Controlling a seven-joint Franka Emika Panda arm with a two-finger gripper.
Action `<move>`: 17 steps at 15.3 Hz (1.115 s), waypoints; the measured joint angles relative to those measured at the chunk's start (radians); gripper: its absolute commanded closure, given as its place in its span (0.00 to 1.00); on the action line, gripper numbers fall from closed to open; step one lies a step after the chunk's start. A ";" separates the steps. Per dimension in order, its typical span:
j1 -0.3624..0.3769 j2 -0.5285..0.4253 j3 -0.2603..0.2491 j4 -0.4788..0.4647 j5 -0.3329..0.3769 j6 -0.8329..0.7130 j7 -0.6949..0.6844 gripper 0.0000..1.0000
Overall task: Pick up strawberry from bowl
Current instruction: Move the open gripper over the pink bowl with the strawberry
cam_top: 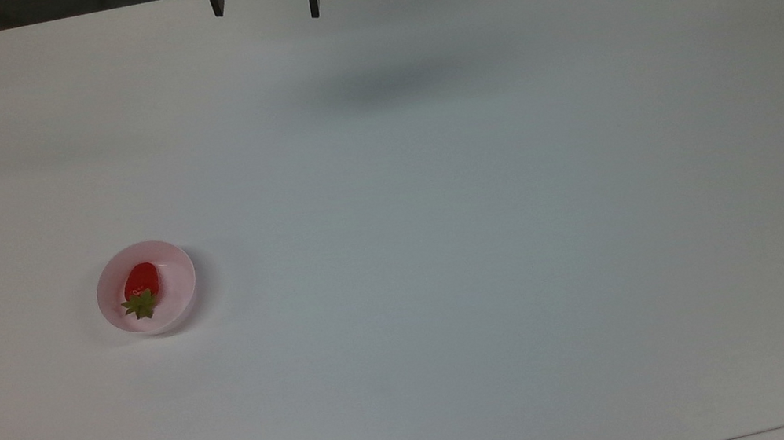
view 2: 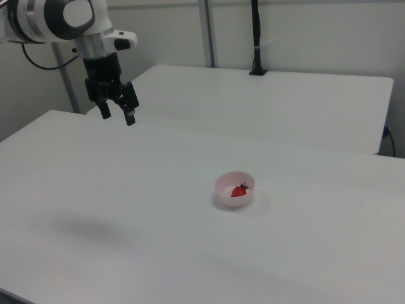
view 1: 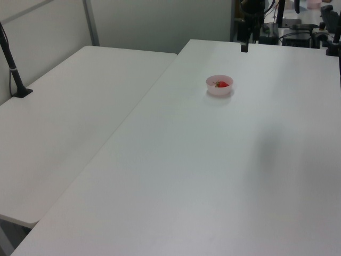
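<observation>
— One strawberry (cam_top: 141, 284) lies inside the bowl (cam_top: 181, 291), yes?

— Yes. In the top view the bowl stands in the lower left part of the frame, on the white tabletop (cam_top: 485, 252). The strawberry is in the bowl's left half, with the green leafy cap pointing to the bottom of the frame and the red tip to the top.

— And in the other views?

— In the right view the bowl (view 2: 225, 195) is a little right of the centre of the frame, and the strawberry (view 2: 239, 190) lies near its middle. In the left view the bowl (view 1: 218, 90) is in the upper middle, with the strawberry (view 1: 222, 84) a small red spot inside.

— Where is the claw?

— In the top view the claw (cam_top: 266, 4) is at the upper edge of the frame, well apart from the bowl. In the right view the claw (view 2: 118, 113) hangs in the upper left, above the tabletop, under the white arm (view 2: 57, 16). Its two black fingers (view 2: 130, 116) are spread, with nothing between them.

— Anything else?

— A soft grey shadow (cam_top: 385, 85) lies on the tabletop below the claw in the top view. In the right view a second table (view 2: 285, 101) stands behind, with a black post (view 2: 256, 38) on it.
</observation>
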State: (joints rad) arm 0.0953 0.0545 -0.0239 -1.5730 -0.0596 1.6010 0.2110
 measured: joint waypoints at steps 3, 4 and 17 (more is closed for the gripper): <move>0.000 0.000 -0.003 -0.001 0.000 0.000 -0.006 0.00; 0.000 0.000 -0.005 -0.001 0.000 0.000 -0.007 0.00; -0.052 0.026 -0.020 0.017 0.000 0.026 -0.156 0.00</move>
State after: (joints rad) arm 0.0432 0.0801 -0.0438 -1.5563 -0.0596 1.6265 0.0545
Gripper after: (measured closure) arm 0.000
